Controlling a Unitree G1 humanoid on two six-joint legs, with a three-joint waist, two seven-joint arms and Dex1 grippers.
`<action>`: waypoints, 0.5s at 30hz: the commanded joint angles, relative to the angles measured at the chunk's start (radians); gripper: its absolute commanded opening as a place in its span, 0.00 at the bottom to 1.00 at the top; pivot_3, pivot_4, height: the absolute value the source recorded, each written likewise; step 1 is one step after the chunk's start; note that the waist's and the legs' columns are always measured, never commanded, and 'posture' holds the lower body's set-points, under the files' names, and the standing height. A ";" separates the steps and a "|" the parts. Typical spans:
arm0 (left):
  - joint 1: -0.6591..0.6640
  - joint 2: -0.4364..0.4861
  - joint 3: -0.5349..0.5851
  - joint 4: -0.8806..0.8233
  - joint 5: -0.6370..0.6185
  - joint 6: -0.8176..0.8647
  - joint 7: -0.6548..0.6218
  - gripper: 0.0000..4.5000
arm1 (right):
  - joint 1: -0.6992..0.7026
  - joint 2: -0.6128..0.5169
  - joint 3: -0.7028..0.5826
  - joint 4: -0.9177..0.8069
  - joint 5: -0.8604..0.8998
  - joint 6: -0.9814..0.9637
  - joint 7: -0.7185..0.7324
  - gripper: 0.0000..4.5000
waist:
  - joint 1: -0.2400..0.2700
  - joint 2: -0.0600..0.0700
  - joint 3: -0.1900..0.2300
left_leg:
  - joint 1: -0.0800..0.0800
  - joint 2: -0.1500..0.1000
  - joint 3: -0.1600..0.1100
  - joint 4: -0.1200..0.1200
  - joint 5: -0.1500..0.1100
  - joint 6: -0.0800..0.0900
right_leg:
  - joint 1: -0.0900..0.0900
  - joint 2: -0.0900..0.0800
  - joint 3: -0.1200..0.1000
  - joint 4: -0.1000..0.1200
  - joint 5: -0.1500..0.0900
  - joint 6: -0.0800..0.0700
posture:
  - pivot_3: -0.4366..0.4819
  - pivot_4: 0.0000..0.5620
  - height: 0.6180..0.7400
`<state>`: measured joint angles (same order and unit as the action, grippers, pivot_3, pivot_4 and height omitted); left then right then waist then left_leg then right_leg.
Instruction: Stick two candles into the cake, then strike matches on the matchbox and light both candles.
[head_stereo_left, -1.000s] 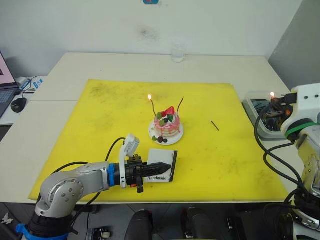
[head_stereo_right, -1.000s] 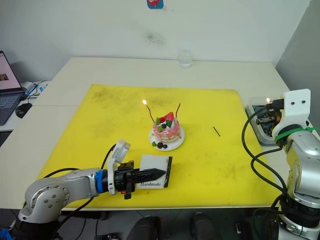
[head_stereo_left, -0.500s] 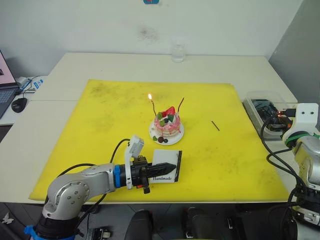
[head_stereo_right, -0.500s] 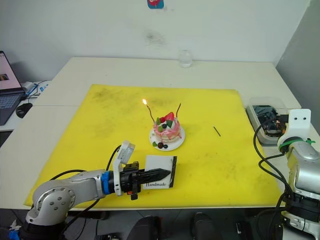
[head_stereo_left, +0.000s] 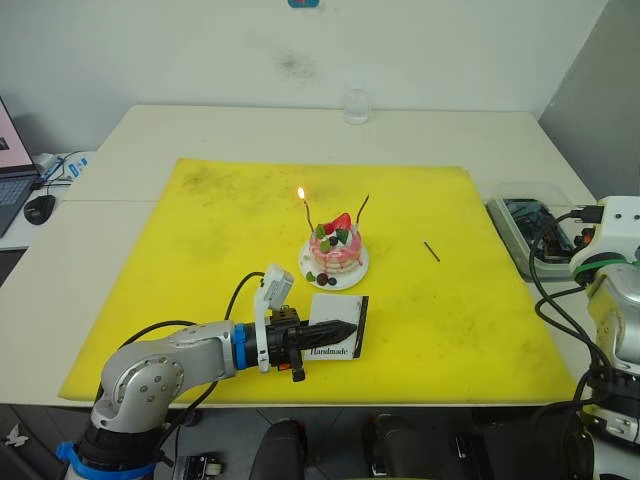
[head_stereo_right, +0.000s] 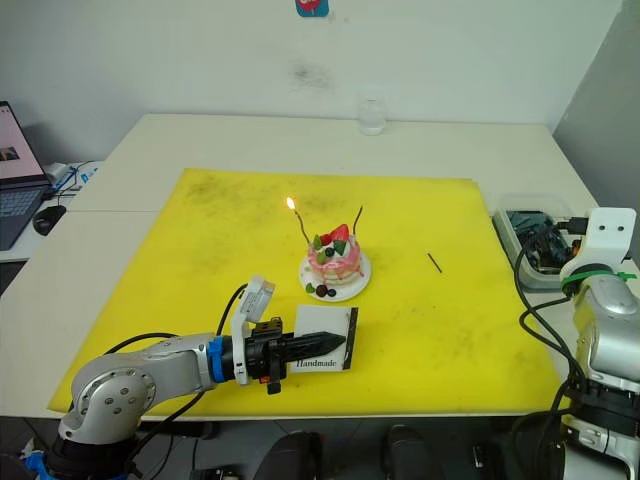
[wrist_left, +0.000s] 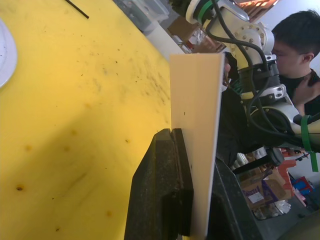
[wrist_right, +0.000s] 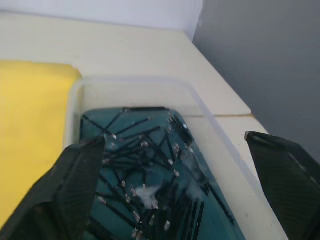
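Yellow mat (head_stereo_left: 200, 270) is carrying everything that matters: the cake (head_stereo_left: 334, 250) is sitting near its middle with two candles in it, the lit candle (head_stereo_left: 305, 212) on the robot's left and the unlit candle (head_stereo_left: 362, 207) on the right. One spare match (head_stereo_left: 430, 251) is lying flat on the mat to the cake's right, its long axis running slightly diagonal, away from the robot. It lies between the cake and the clear tray (wrist_right: 135, 85), so the right arm is clearly the nearer one. The right gripper (wrist_right: 175, 165) is hovering over that tray of spent sticks at the table's right edge, jaws spread wide and empty; the match lies toward the mat, inboard of those jaws. The left gripper (wrist_left: 192, 150) is pinching the matchbox (head_stereo_left: 336, 340) just in front of the cake, holding it on edge. Judging from this, the next move is probably the right arm reaching inward for the match.
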<state>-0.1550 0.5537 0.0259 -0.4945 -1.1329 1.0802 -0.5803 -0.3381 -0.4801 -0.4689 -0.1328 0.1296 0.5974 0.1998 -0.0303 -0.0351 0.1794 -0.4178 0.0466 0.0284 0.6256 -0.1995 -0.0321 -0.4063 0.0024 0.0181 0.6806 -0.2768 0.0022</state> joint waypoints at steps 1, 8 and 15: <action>0.004 0.003 0.013 -0.012 -0.001 -0.022 -0.007 0.00 | 0.044 -0.036 0.005 -0.246 0.106 0.008 0.100 1.00 | -0.001 0.000 0.000 | 0.000 0.000 0.000 0.000 0.000 0.000 | 0.000 0.000 0.000 0.000 0.000 0.000 | 0.48 0.27 1.00; 0.027 0.006 0.019 -0.028 -0.001 -0.029 -0.001 0.00 | 0.216 -0.034 0.200 -0.433 0.226 0.048 0.256 1.00 | 0.000 0.000 0.000 | 0.001 0.001 -0.002 0.000 0.000 0.000 | 0.001 -0.001 -0.002 0.000 0.000 0.000 | 0.48 0.27 1.00; 0.032 0.007 0.016 -0.031 0.004 -0.039 0.003 0.00 | 0.149 0.036 0.337 -0.207 0.147 -0.071 0.236 1.00 | 0.000 0.000 0.000 | 0.001 -0.001 0.000 0.003 0.000 0.000 | 0.001 -0.003 0.000 0.000 0.001 0.001 | 0.48 0.27 1.00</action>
<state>-0.1210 0.5578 0.0338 -0.4971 -1.1269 1.0592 -0.5776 -0.1694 -0.4491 -0.1423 -0.3661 0.2951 0.5731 0.4415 -0.0301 -0.0351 0.1793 -0.4172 0.0459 0.0285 0.6285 -0.1993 -0.0317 -0.4051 -0.0003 0.0182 0.6800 -0.2754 0.0031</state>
